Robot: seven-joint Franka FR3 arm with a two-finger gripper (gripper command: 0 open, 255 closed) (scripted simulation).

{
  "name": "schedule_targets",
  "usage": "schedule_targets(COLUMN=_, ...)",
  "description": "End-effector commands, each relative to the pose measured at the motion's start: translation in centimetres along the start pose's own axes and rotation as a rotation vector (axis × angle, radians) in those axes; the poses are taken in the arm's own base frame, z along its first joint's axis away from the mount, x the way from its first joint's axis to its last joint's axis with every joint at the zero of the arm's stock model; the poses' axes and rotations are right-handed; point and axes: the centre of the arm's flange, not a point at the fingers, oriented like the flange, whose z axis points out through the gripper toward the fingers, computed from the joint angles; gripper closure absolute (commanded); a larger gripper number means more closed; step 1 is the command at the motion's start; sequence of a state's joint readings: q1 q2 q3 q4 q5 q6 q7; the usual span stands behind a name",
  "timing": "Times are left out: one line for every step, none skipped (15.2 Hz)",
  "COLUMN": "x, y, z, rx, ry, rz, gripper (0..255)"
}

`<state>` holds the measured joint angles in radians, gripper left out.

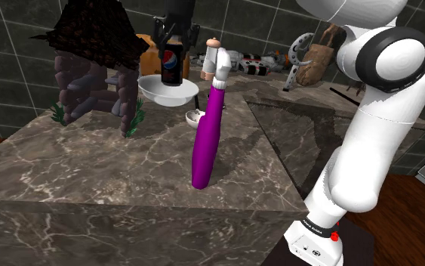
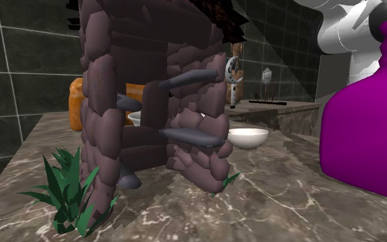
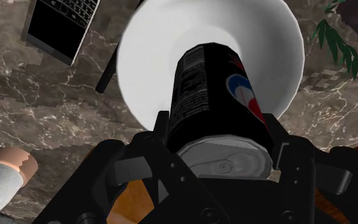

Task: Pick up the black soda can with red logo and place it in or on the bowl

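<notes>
A black soda can [image 1: 172, 66] with a red, white and blue logo hangs upright just above a white bowl [image 1: 152, 91] at the back of the marble counter. My gripper [image 1: 174, 47] comes down from above and is shut on the can's upper part. In the wrist view the can [image 3: 212, 89] is clasped between the black fingers [image 3: 160, 135] of the gripper [image 3: 220, 151], its silver top toward the camera, and the white bowl [image 3: 158, 44] lies directly beyond it. In the second exterior view the stone house hides most of the bowl [image 2: 135, 118].
A dark stone toy house [image 1: 93, 64] with green plants stands to the bowl's left in the shoulder view. A tall purple bottle [image 1: 207, 140] and a small white dish [image 1: 193, 117] are nearer the arm. A black phone [image 3: 63, 25] lies beside the bowl. The counter ends in front.
</notes>
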<state>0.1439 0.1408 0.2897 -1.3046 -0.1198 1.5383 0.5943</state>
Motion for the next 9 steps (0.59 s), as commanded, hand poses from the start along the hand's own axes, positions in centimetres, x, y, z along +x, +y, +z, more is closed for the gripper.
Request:
schedule_targets(x=-0.06, y=0.01, z=0.94, rx=0.001, ry=0.001, rz=0.000, gripper=255)
schedule_targets(x=-0.07, y=0.01, z=0.95, rx=0.001, ry=0.001, rz=0.000, gripper=255)
schedule_targets(x=-0.07, y=0.01, z=0.94, rx=0.001, ry=0.001, rz=0.000, gripper=255)
schedule_targets(x=-0.06, y=0.01, z=0.94, rx=0.001, ry=0.001, rz=0.000, gripper=255)
schedule_targets(x=-0.06, y=0.01, z=0.94, rx=0.001, ry=0.001, rz=0.000, gripper=255)
schedule_targets(x=-0.06, y=0.01, z=0.94, rx=0.001, ry=0.001, rz=0.000, gripper=255)
schedule_targets(x=-0.06, y=0.01, z=0.94, rx=0.001, ry=0.001, rz=0.000, gripper=255)
schedule_targets(x=-0.06, y=0.01, z=0.94, rx=0.001, ry=0.001, rz=0.000, gripper=255)
schedule_targets(x=-0.07, y=0.01, z=0.94, rx=0.001, ry=0.001, rz=0.000, gripper=0)
